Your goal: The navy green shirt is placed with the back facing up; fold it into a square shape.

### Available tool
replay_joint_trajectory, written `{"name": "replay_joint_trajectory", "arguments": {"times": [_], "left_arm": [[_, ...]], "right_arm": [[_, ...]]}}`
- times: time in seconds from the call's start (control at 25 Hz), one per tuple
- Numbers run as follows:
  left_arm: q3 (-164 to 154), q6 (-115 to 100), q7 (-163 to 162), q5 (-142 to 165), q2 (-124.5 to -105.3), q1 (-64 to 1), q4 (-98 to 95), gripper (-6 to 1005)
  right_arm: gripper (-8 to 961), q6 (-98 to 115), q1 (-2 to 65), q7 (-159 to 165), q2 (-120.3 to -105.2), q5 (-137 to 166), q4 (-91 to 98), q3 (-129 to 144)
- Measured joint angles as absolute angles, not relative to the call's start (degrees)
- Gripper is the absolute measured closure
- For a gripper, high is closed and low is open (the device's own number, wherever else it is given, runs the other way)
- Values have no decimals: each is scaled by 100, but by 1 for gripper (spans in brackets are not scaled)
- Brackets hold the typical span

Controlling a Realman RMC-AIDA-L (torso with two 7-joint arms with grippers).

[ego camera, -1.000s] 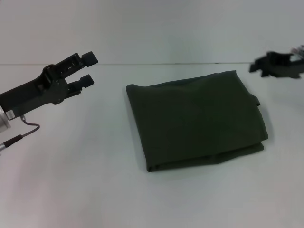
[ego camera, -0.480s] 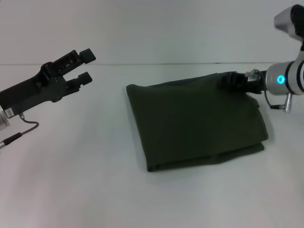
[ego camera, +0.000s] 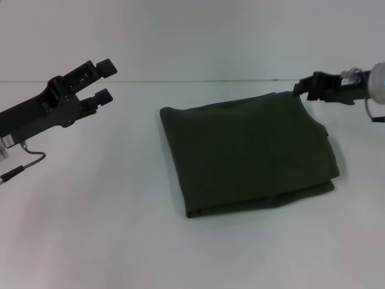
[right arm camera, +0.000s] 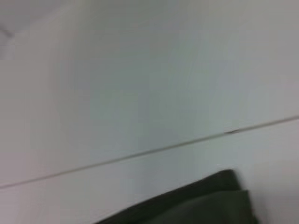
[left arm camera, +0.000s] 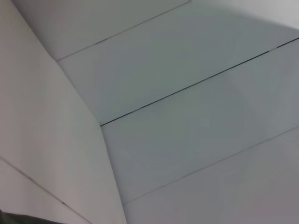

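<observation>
White and bare around it, the worktop (ego camera: 120,241) carries the shirt (ego camera: 249,153) a little right of centre in the head view. The olive cloth already lies as a flat, roughly 4-sided stack of layers, its long axis running roughly from left to right, with doubled edges showing along the near side and the right side.

The right gripper (ego camera: 302,88) is by far the nearer of the 2: it hangs at the shirt's far-right corner, just beyond the cloth edge, with the cloth lying toward the robot and to its left from the tips. Its fingers are partly open. The right wrist view shows only that dark corner against the pale surface.

The left gripper (ego camera: 103,80) is raised well to the left of the shirt, fingers (ego camera: 107,67) spread with a clear gap and holding nothing; the cloth lies to its right.

Judging by the stack's shape, the folding looks nearly or fully done, so any last tuck would fall to the right arm.
</observation>
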State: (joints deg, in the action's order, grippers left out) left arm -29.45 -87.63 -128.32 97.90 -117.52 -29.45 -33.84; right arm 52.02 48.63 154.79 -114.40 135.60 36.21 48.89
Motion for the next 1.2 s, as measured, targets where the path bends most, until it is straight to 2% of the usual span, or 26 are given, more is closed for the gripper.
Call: {"name": "replay_joint_trajectory", "arguments": {"times": [0.2,0.44,0.64,0.88,1.12,1.2], "left_arm": [[-2898,-8722,-12832,9790,-11750,-2880,-3384,54],[-2882,-8710,-12827,9791,-11751,-2876,-3383,54],[-2882,-8718,-12816,9791,-11755,-2912,-3383,54],[-2891,-8802,-12812,9800,-11755,-2856,-3386,54],[-3513,-9219,-13191,10209,-11523,-2810,-3392,55],[-3697,-9328,-13298,10379,-11523,-2804,-3400,55]], "right_arm": [[560,6193,4667,15405,-11292,12925,3637,4883],[558,6112,4756,15329,-11259,13205,2913,4955],[559,6316,4666,15520,-11217,13457,3088,4911],[551,6926,4376,15568,-11040,13530,3547,4854],[543,7875,3821,14845,-10950,12783,4281,3850],[540,8200,3661,14271,-10898,12204,4229,3420]]}}
